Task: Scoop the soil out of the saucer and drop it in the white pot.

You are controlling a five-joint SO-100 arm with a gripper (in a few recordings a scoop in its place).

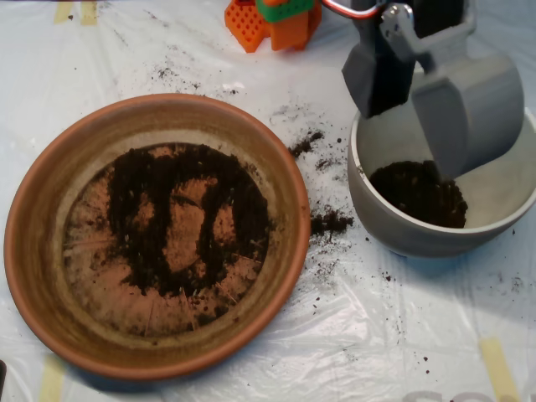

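The terracotta saucer (33, 251) fills the left half of the picture, with soil (180, 218) spread thinly across its floor in dark streaks and bare orange patches between them. At the right stands the white pot (381, 218), holding a dark heap of soil (419, 193) near its middle. My grey scoop (412, 138) hangs over the pot's back rim, its two shells spread apart and open, the larger right shell pointing down at the heap. No soil is visible between the shells.
Spilled soil crumbs (331, 222) lie on the white plastic sheet between saucer and pot, with more (306, 144) behind them. Orange and green plastic parts (272, 21) stand at the top edge. Tape strips mark the sheet's corners.
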